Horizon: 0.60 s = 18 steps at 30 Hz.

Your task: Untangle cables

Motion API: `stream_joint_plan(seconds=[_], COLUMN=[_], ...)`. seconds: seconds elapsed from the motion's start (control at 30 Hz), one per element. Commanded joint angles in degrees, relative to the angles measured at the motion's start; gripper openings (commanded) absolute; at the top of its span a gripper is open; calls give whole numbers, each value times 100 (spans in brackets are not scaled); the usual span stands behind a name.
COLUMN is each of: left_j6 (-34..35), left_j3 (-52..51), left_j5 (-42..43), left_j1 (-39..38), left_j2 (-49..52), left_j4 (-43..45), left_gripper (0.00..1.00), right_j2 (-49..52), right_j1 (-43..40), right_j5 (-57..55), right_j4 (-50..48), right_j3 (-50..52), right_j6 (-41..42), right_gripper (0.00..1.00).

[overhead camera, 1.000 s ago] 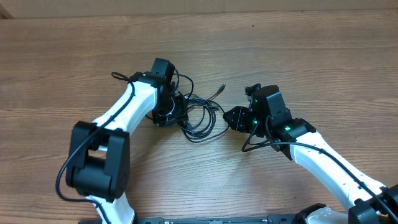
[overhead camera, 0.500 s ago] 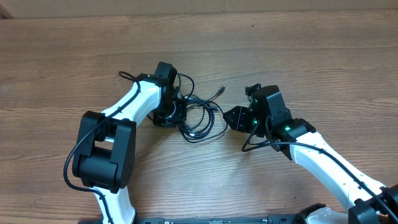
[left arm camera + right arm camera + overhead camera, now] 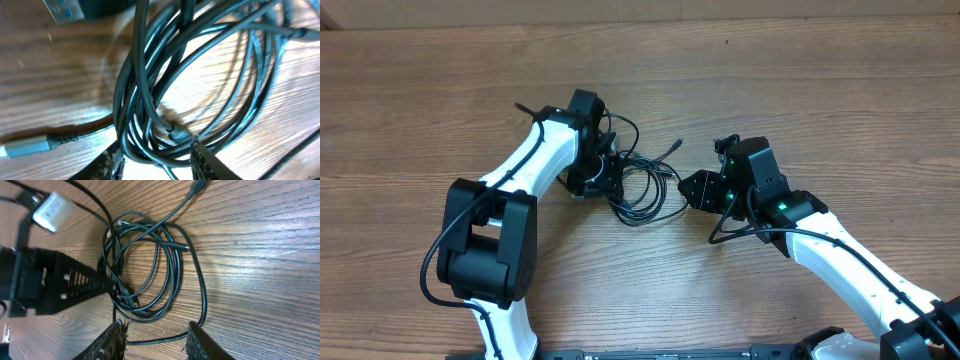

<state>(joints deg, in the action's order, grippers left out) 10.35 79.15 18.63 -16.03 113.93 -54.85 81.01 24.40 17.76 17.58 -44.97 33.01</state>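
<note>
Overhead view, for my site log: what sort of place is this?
Likely a robotics lab bench: two white-and-black arms, left gripper and right gripper over a wood-grain table, with a tangle of thin black cables on it.

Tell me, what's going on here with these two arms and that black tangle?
Two robot arms are set to untangle a bundle of thin black cables lying on the wooden table. The left gripper is down on the pile, its open fingers straddling several strands. The right gripper hangs open beside the pile, holding nothing. The cables lie looped together in one coil, with no strand pulled free yet.
</note>
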Motion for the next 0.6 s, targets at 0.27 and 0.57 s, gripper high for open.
stream_joint_plan(seconds=[0.27,0.57], left_j6=[208,516], left_j3=[-57,-415], left_j5=[-706,-831], left_j1=[37,35], left_j2=[72,72], left_j4=[-17,612], left_gripper=[40,17], right_j2=[24,24], right_j1=[-13,-13], right_j5=[-37,-37], right_j4=[-9,-9], right_j3=[-74,-74], right_j6=[-24,-24], right_gripper=[38,38])
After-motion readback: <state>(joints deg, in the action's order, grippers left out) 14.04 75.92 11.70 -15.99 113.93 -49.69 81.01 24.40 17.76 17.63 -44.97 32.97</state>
